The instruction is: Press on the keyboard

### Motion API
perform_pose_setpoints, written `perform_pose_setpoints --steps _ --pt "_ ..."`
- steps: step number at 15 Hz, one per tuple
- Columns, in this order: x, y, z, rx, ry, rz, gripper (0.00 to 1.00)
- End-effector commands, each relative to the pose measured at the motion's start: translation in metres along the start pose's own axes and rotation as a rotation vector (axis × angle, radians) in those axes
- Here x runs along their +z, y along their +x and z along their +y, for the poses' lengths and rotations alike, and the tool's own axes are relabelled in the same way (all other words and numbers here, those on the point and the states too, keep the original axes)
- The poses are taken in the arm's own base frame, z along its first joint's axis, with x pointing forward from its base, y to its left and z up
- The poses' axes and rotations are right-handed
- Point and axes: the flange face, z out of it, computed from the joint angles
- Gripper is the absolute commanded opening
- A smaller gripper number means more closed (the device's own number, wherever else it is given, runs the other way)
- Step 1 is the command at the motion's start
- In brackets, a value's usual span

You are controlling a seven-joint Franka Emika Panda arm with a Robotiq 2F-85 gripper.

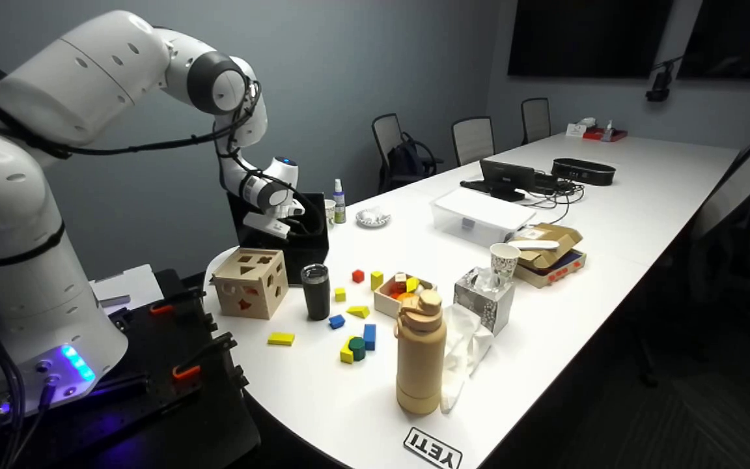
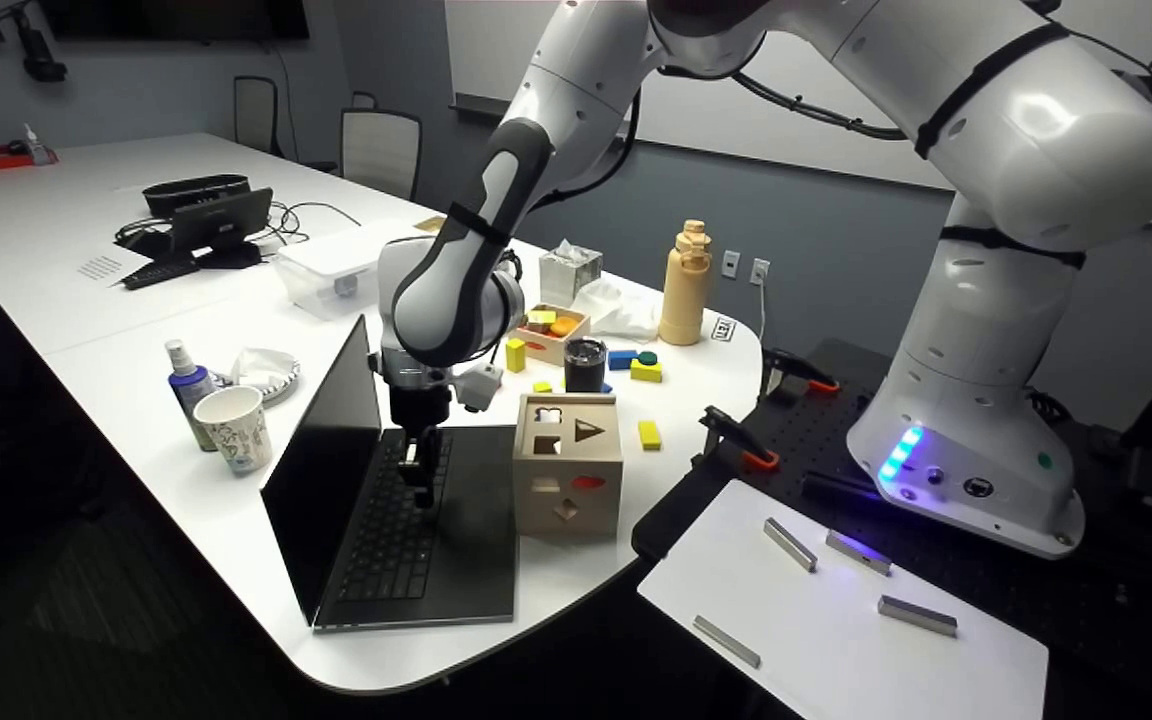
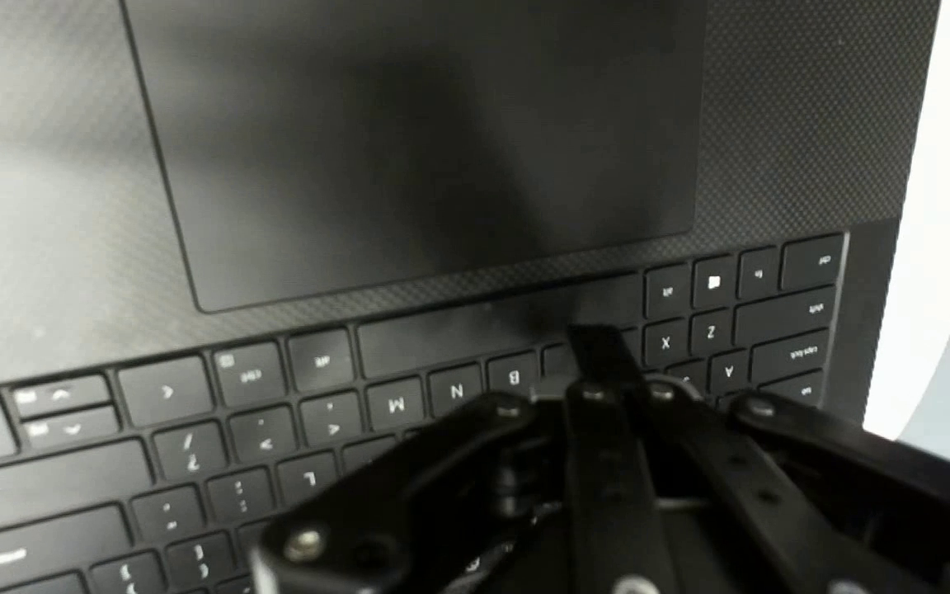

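1. The hand [image 3: 601, 340] points down over the keys, its fingers [image 3: 607, 462] pressed together with nothing visibly between them. In the wrist view the tip covers the letter-side edge of the space bar [image 3: 475, 322]; whether it touches cannot be told.

2. The keyboard [image 2: 391, 540] lies in the unfolded black laptop [image 2: 481, 530] on the bench [image 1: 349, 404], near the bench's rounded edge. The step in hand looks to be the press itself.

3. Wrong keys seem the likeliest slip: a straight drop from here may strike the space bar and a neighbouring key together, because the tip appears to straddle them.

4. Too deep a push could flex the keyboard or damage a key; the cause would be misjudged depth, since the hand hides the contact spot.

5. Sideways drift under pressure could drag the laptop, nudging the wooden cube [image 2: 568, 470] just beside its front edge.

6. The screen [image 2: 321, 490] rises close to the hand. A swing that way might shove it backward, and the paper cup [image 2: 234, 430] and spray bottle [image 2: 193, 390] behind it could then topple.

7. The cable [image 1: 194, 139] strung along the arm [image 1: 98, 75] loops loosely near the wrist in an exterior view; on lifting away, it might snag the screen's upper edge.
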Motion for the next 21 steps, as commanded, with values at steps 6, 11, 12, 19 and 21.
perform_pose_setpoints --steps 6,11,12,19,21 --pt "0.013 0.009 0.001 -0.013 0.01 -0.07 0.0" --pt "0.022 0.01 0.003 -0.008 0.015 -0.069 0.0" --pt "0.023 0.01 0.003 -0.007 0.016 -0.07 0.0" --pt "0.026 0.01 0.005 -0.005 0.014 -0.079 0.0" --pt "0.019 0.009 0.009 0.013 0.017 -0.073 0.0"
